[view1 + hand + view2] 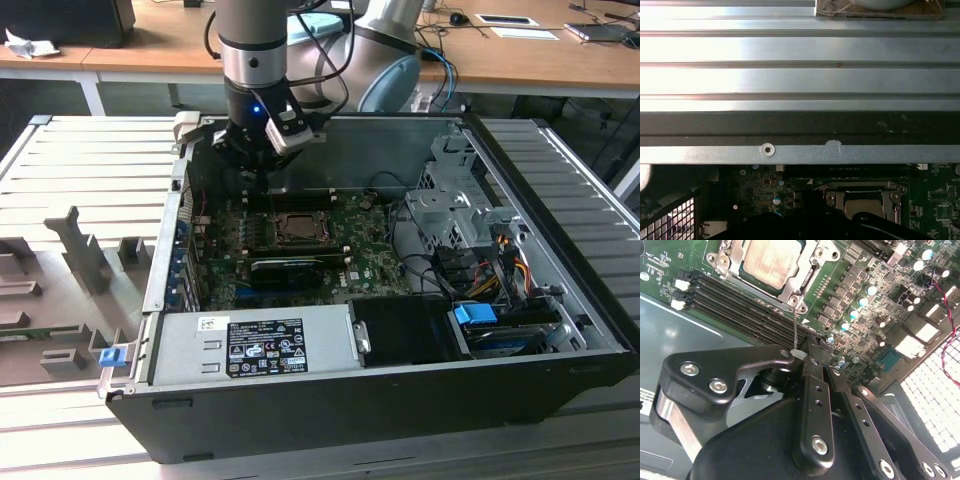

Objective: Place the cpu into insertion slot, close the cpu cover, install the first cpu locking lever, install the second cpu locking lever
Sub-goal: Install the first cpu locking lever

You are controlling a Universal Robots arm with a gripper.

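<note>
Black pincer [807,352] fingers meet next to a thin lever [795,330] beside the cpu cover [805,282], memory slots [740,305] alongside.

**Ribbed table under an open case**

Ribbed silvery metal table [90,160], slatted from side to side. Directly on it, an open black computer case [380,395], lid off, green board facing up inside. Toward the exterior view's left, just beside the case, grey moulded fixture blocks [85,250] standing upright on a flat grey plate [30,350].
</note>
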